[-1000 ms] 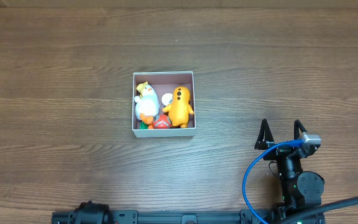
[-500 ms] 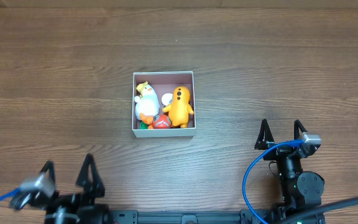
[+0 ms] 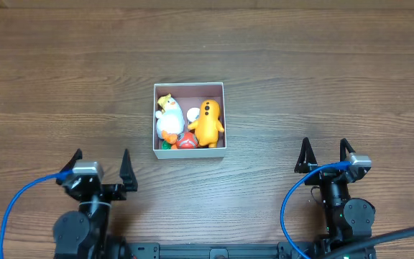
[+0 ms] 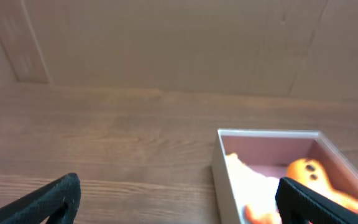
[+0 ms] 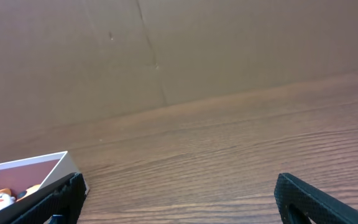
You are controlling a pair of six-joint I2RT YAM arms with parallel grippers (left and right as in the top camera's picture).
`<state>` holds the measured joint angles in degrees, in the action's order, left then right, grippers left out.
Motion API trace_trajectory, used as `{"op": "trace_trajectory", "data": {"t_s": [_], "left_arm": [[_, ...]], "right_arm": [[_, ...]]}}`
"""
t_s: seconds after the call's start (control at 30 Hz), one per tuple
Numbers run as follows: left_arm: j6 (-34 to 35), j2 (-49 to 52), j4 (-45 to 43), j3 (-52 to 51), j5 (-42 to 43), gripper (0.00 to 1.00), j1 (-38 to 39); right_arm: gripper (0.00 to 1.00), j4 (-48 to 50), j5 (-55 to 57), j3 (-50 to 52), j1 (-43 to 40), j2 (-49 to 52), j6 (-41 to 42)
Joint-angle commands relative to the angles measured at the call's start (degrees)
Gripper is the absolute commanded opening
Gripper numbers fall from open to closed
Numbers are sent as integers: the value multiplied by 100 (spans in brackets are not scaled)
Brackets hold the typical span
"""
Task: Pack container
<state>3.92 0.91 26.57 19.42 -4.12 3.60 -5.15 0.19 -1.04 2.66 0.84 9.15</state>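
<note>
Container [image 3: 192,153] looks fully packed, by my judgement. Nearest, the left gripper [image 3: 101,158] and right gripper [image 3: 325,145] stand spread wide and hold nothing, well apart from it. It sits mid-table [image 3: 322,65], holding a white toy [image 3: 168,124], an orange toy [image 3: 208,122] and a red one [image 3: 186,142]. No loose toy shows beyond.

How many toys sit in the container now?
3 clear in the container: a white bird figure at left, an orange figure at right, a small red toy between them by the near wall. Green and white bits may be more, partly hidden.
</note>
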Motion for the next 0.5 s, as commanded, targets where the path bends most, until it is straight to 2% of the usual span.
{"op": "trace_trajectory", "data": {"t_s": [0.0, 0.27, 0.47], "left_arm": [[-422, -68, -494, -516, 111, 100, -48], [-444, -68, -1576, -1434, 229, 100, -48], [-549, -68, -1700, -1672, 225, 100, -48]], "right_arm": [[100, 39, -33, 59, -22, -61, -22], [100, 39, -35, 59, -22, -61, -22], [100, 39, -33, 59, -22, -61, -22]]}}
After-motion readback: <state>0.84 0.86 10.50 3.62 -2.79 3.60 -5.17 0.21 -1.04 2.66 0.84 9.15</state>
